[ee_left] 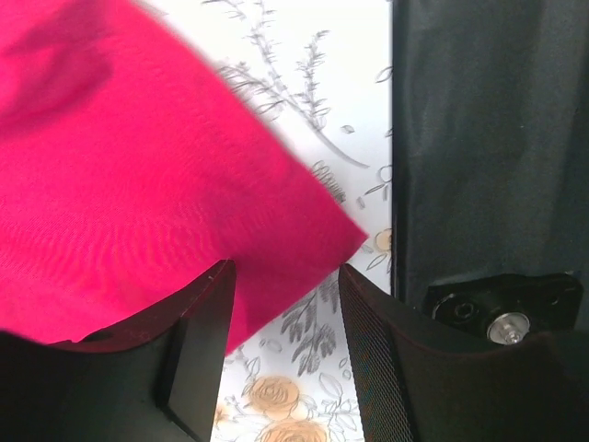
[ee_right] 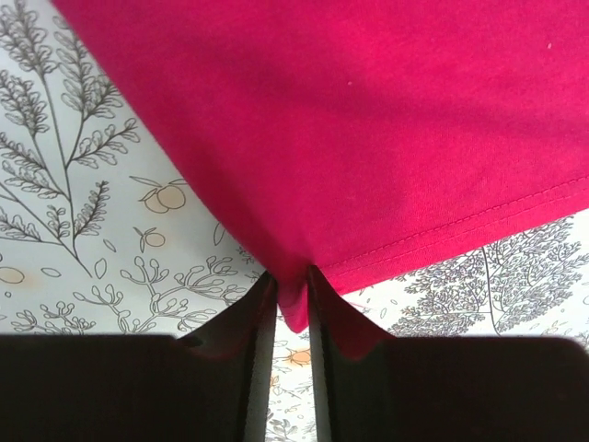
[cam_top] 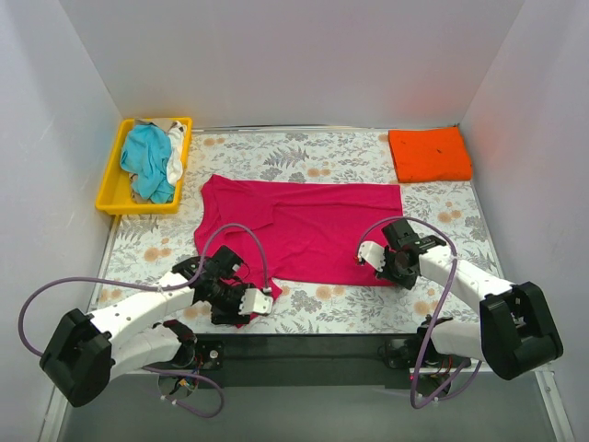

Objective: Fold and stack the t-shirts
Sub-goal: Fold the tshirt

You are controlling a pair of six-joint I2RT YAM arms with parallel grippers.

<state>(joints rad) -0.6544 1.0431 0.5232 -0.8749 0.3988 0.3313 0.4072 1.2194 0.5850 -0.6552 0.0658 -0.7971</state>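
A magenta-pink t-shirt (cam_top: 304,230) lies spread flat on the floral table. My right gripper (cam_top: 365,255) is at its near right corner. In the right wrist view it (ee_right: 291,276) is shut on that hem corner (ee_right: 294,308). My left gripper (cam_top: 260,296) is at the shirt's near left corner. In the left wrist view it (ee_left: 285,272) is open, with the corner of the cloth (ee_left: 276,230) lying between the fingers. An orange t-shirt (cam_top: 429,154) lies folded at the back right. Teal (cam_top: 147,161) and white (cam_top: 176,157) shirts lie crumpled in the tray.
The yellow plastic tray (cam_top: 110,189) stands at the back left. White walls close in the table on three sides. A black rail (cam_top: 304,348) runs along the near edge and also shows in the left wrist view (ee_left: 479,138). Purple cables loop beside both arms.
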